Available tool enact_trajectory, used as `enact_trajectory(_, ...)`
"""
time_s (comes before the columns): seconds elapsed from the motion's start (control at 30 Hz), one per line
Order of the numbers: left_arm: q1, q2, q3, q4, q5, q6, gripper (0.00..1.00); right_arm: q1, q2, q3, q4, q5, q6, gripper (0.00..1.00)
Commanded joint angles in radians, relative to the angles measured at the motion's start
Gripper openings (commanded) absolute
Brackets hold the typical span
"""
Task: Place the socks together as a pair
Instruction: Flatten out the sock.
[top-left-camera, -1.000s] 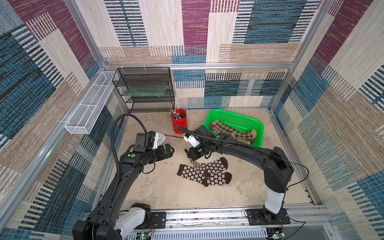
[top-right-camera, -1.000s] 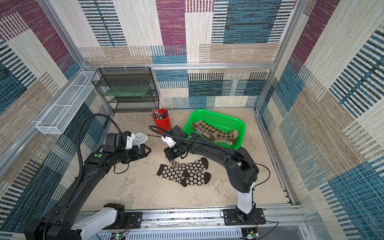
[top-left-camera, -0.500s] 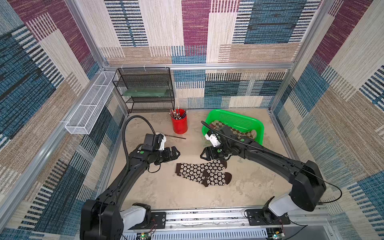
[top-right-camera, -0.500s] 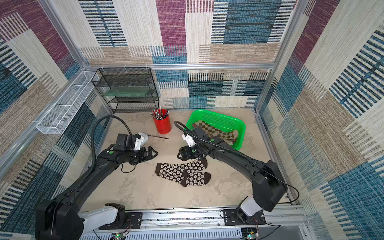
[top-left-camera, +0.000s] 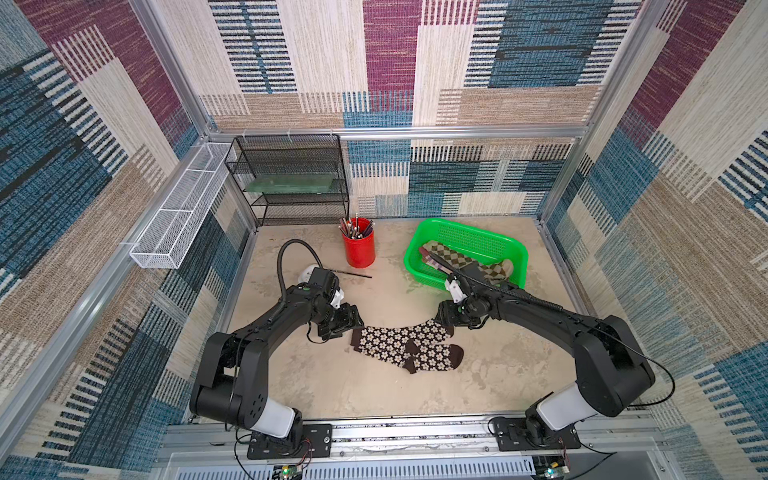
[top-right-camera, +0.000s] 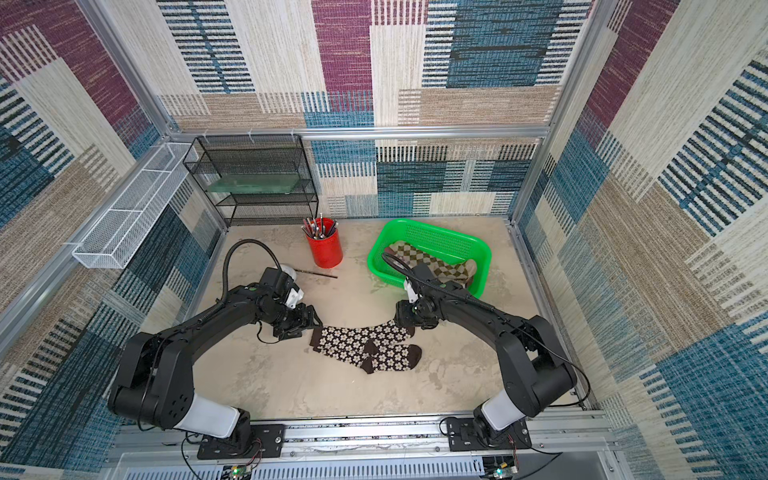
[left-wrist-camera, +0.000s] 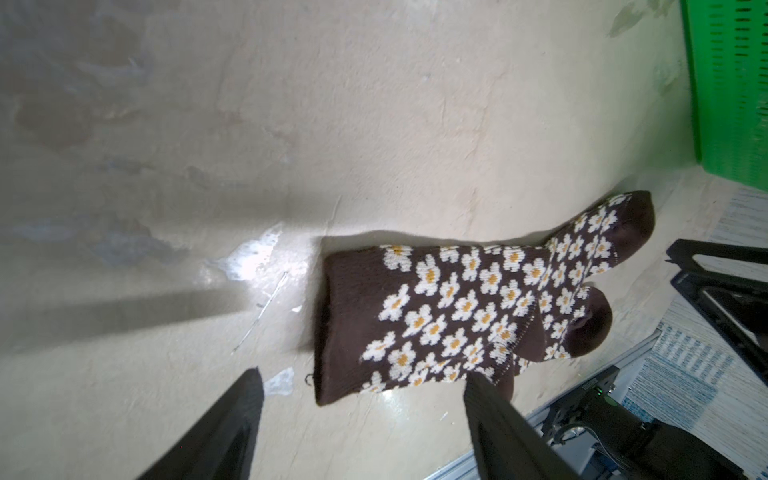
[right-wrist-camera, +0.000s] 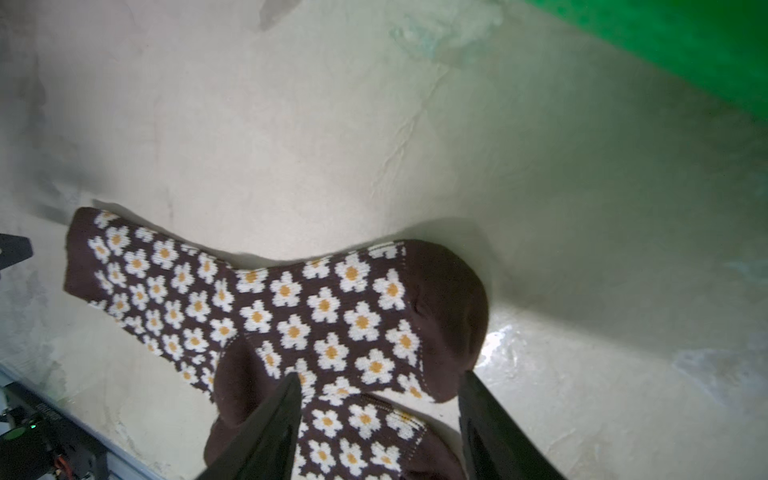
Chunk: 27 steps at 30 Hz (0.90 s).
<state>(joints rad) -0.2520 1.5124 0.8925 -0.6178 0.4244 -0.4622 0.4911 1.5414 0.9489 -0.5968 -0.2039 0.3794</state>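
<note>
Two dark brown socks with white flowers lie overlapped on the table, one (top-left-camera: 395, 336) (top-right-camera: 353, 337) above the other (top-left-camera: 434, 358) (top-right-camera: 392, 358). My left gripper (top-left-camera: 354, 326) (top-right-camera: 316, 324) (left-wrist-camera: 363, 376) is open at their cuff end (left-wrist-camera: 345, 324), with nothing between its fingers. At the toe end, my right gripper (top-left-camera: 440, 320) (top-right-camera: 400, 321) (right-wrist-camera: 379, 375) is also open, its fingers straddling the upper sock's toe (right-wrist-camera: 449, 303). A brown-tan argyle sock (top-left-camera: 457, 258) (top-right-camera: 428, 262) lies in the green basket (top-left-camera: 469, 229) (top-right-camera: 436, 232).
A red cup of pens (top-left-camera: 359, 247) stands at the back middle, with a thin dark stick (top-left-camera: 353, 273) lying in front of it. A black wire rack (top-left-camera: 291, 178) fills the back left corner. A white wire tray (top-left-camera: 178, 212) hangs on the left wall.
My right gripper has opened, let go of the sock and moved right to the toe end. The left gripper has come down and forward to the cuff end and narrowed slightly.
</note>
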Motion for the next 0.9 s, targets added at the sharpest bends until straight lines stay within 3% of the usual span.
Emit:
enact_trajectory(0.0, -0.001, 0.018, -0.027, 0.047, 0.016, -0.039, 0.75, 0.000, 0.008, -0.024, 0.028, 0.095, -0.008, 0.59)
enact_trajectory(0.23, -0.001, 0.089, -0.067, 0.145, 0.020, -0.039, 0.63, 0.004, 0.033, -0.075, 0.119, 0.113, 0.024, 0.48)
enact_trajectory(0.33, -0.001, 0.100, -0.055, 0.166, 0.021, -0.036, 0.54, 0.005, 0.047, -0.080, 0.133, 0.122, 0.035, 0.35)
enact_trajectory(0.4, -0.003, 0.108, -0.045, 0.182, 0.044, -0.039, 0.44, 0.006, 0.051, -0.086, 0.141, 0.122, 0.040, 0.27)
enact_trajectory(0.5, -0.004, 0.127, -0.026, 0.157, 0.075, -0.018, 0.19, 0.007, 0.045, -0.091, 0.143, 0.117, 0.043, 0.15)
enact_trajectory(0.57, -0.002, 0.109, -0.023, 0.128, 0.080, 0.004, 0.10, 0.012, 0.022, -0.086, 0.131, 0.124, 0.053, 0.11)
enact_trajectory(0.67, -0.001, 0.059, -0.028, 0.108, 0.077, 0.023, 0.06, 0.013, -0.031, -0.085, 0.117, 0.120, 0.076, 0.03)
enact_trajectory(0.87, -0.001, 0.018, 0.036, 0.057, 0.100, 0.042, 0.04, 0.029, -0.141, -0.072, 0.040, 0.098, 0.145, 0.00)
